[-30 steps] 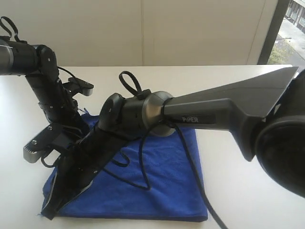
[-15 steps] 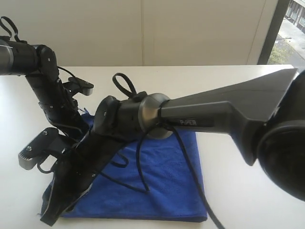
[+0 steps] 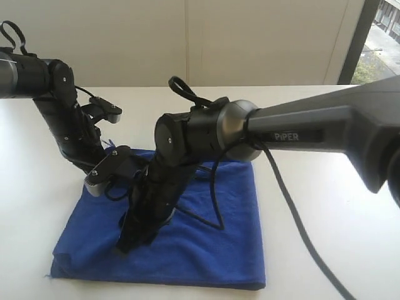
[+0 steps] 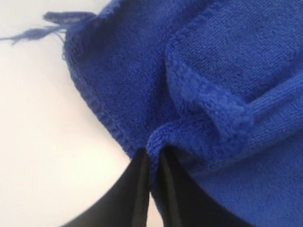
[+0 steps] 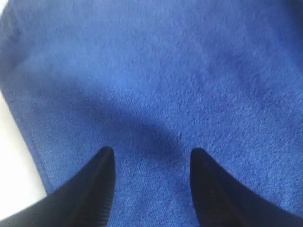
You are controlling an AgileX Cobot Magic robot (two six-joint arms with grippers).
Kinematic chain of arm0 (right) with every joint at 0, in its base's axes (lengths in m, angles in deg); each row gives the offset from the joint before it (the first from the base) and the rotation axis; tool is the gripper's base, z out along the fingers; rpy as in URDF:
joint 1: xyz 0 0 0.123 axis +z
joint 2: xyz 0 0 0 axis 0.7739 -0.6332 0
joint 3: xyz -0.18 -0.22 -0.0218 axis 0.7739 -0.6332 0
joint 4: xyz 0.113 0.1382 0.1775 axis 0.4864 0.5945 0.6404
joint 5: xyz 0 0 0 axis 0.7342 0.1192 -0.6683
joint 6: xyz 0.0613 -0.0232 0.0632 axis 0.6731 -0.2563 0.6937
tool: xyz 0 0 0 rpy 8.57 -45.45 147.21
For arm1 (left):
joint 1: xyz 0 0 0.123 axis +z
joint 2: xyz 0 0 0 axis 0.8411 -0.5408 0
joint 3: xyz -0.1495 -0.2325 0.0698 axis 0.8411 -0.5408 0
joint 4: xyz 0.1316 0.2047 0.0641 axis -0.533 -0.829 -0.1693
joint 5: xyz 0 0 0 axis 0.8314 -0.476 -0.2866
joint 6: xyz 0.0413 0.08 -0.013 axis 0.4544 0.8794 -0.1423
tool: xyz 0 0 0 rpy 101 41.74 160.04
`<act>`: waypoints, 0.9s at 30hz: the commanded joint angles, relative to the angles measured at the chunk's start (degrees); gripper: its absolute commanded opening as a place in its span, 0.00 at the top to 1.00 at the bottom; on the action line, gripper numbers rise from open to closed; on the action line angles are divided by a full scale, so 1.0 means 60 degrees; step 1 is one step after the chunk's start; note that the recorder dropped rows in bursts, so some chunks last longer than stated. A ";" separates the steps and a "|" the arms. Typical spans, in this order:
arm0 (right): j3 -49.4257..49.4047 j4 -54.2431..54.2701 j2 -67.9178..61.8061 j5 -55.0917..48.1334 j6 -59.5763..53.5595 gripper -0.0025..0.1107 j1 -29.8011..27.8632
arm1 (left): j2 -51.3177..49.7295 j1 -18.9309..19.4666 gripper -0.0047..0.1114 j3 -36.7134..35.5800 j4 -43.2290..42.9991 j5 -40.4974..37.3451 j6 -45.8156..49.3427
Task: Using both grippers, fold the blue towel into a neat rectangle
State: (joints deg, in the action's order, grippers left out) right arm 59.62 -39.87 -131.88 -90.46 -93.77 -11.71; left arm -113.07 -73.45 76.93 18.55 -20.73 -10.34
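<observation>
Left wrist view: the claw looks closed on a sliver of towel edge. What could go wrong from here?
The left claw pinches only a thin ridge of the blue towel, so it may slip out when lifted. The right claw is open over flat cloth, holding nothing; pulling one-sided could skew the fold.

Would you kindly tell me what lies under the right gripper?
The blue towel spreads beneath the right gripper, whose jaws stand open. White table shows at one edge; whatever the cloth covers is hidden.

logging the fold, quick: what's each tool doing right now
Left tool: closed, pinching an edge of the blue towel.
Right tool: open above the towel, holding nothing.
</observation>
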 commanded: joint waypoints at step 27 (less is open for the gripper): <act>-0.1485 -0.0020 0.0024 0.0926 -0.0148 0.56 -0.0027 | 0.0020 0.0024 0.42 0.0228 -0.3356 0.0705 -0.2884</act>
State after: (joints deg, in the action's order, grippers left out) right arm 52.12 -38.84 -130.96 -81.99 -94.37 -11.71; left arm -113.07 -73.45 77.94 -0.58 -17.25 -25.20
